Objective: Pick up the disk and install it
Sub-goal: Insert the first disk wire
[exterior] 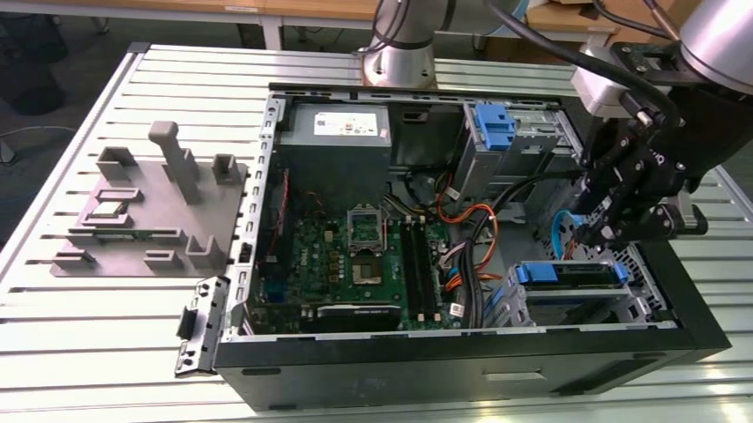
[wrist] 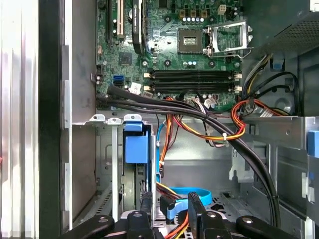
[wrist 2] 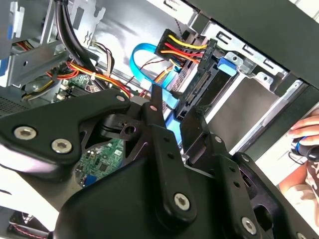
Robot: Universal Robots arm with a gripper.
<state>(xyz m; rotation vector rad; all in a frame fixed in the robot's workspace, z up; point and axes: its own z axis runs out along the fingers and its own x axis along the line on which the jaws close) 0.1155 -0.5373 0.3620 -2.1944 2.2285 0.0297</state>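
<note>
Blue-framed disk [exterior: 567,275] is parked in the drive bay [exterior: 583,308]; gripper [exterior: 598,236] is hung just above, fingers [wrist: 194,205] spread, nothing pinched. Stiff, weighty, shock-sensitive probably, so best grabbed by its plastic edges.

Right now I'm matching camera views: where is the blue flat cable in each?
Exterior view: the blue flat cable arcs beside the end effector.
Second wrist view: it loops just beyond the end effector.
First wrist view: it curls by the end effector.
Shared landmark: green motherboard.
</note>
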